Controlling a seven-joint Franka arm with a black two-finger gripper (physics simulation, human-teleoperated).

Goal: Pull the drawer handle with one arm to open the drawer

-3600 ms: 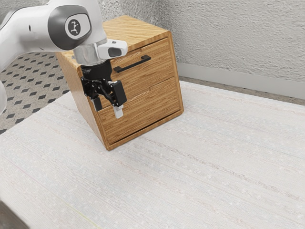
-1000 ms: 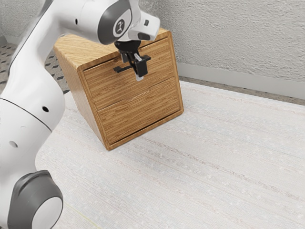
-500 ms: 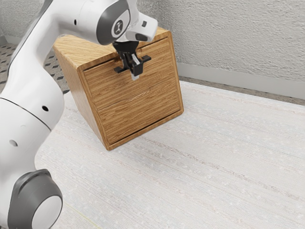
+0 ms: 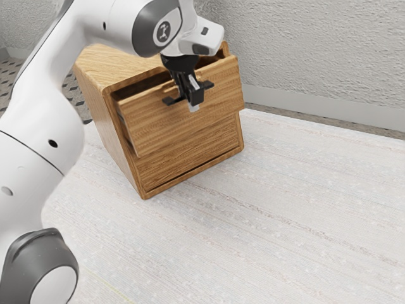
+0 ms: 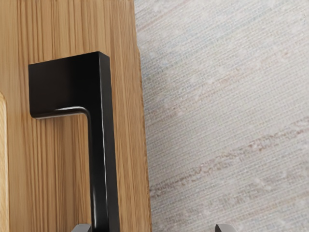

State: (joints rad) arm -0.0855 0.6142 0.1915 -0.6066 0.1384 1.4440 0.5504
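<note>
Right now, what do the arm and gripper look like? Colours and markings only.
The arm is glossy white, with rounded links and grey joint caps. The cap near the wrist carries a small black logo. Small dark dots mark the big link. The gripper is black, slim and two-fingered, under a white hand block.

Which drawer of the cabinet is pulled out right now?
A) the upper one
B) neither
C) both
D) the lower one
A: the upper drawer juts out from the cabinet with a dark gap showing behind its front. The gripper is at its black handle, and the lower drawer sits flush.
</note>
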